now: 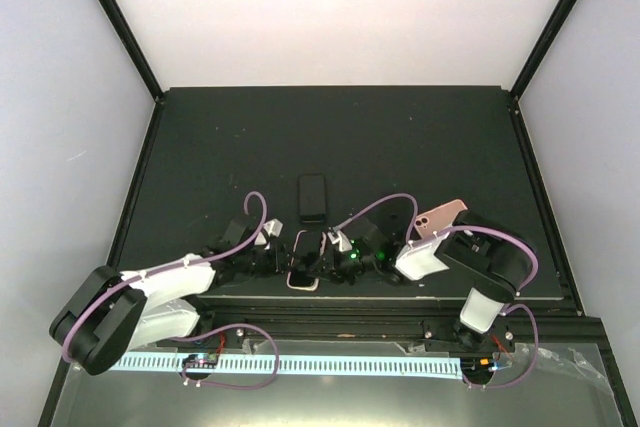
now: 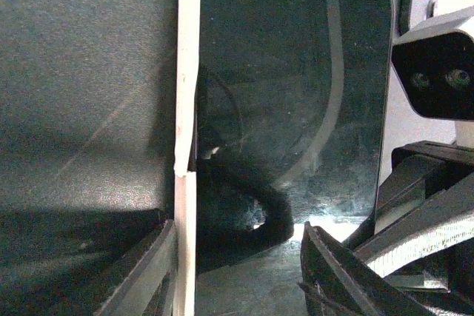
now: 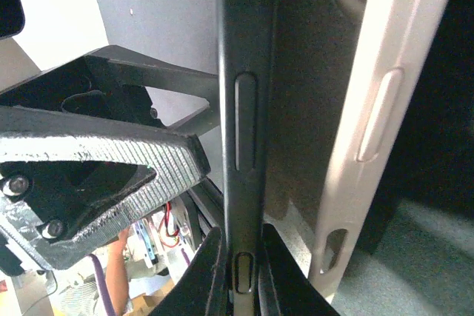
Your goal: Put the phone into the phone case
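White walls (image 1: 300, 7) close in on a dark desk (image 1: 200, 147), where two robot arms meet over a half-dressed handset near the front edge. At left, the left end effector (image 2: 237, 246) straddles the lower end of the cream phone case (image 2: 185, 72) with its fingers moderately apart. One finger lies against the rim, but these views do not show whether the pair actually clamps.

At centre, the phone (image 2: 296, 94) shows its dark glass inside the case. A shadowed gap along the left rim suggests that edge is not seated. Beyond it, a black slab (image 1: 312, 197) rests on the desk, apart from both arms.

At right, the right end effector (image 3: 241, 257) is drawn narrow, pinching the phone's thin body across its faces beside a side button. The case splays away from the phone at an angle there. Farther right, a pink case (image 1: 441, 216) sits beside the right arm.

The phone looks rigid, dense for its size and slick on the glass. The frame probably offers safer purchase than the screen. The case appears light and pliable, and it is likely to buckle or slip if squeezed at its rim. A hold on its back, or at a corner already seated, would leave the free rim able to stretch over the phone.
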Tool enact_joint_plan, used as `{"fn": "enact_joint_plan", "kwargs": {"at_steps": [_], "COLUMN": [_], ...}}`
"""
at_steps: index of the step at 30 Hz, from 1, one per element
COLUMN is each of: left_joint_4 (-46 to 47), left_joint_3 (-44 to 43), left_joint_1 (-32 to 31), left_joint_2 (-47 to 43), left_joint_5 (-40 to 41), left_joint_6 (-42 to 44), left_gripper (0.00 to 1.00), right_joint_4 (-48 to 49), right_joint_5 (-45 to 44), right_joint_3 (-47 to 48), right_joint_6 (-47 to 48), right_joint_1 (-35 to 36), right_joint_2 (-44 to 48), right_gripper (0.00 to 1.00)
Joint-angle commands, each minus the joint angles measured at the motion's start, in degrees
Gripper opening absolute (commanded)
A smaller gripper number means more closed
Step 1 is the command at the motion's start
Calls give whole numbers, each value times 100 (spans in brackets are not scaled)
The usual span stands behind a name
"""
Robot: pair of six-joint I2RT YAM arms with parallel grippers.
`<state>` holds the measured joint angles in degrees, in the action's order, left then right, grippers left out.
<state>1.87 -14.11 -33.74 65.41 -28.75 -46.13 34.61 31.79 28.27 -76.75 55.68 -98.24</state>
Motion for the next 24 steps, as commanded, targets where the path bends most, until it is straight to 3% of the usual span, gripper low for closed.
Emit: {"fn": "enact_joint_plan", "kwargs": {"at_steps": [1,9,24], "left_joint_4": [663,1056,265], "left_joint_3": [209,332,204], "left_joint_1": [-90,-129,-131], "left_joint_2": [-9,-152,-581], "left_joint_5": [-510,-643,34], "left_joint_6": [-474,-843,-663], "left_gripper": [47,43,43], "right_joint_4": [-171,-644,-3353], "right_joint_5": [-209,-108,-1344], "right_joint_3": [-55,45,447], "right_joint_6": [172,612,1782], "right_joint_1": [-117,-185,-224], "right_joint_2": [-187,16,1455], "right_gripper": [5,15,37]}}
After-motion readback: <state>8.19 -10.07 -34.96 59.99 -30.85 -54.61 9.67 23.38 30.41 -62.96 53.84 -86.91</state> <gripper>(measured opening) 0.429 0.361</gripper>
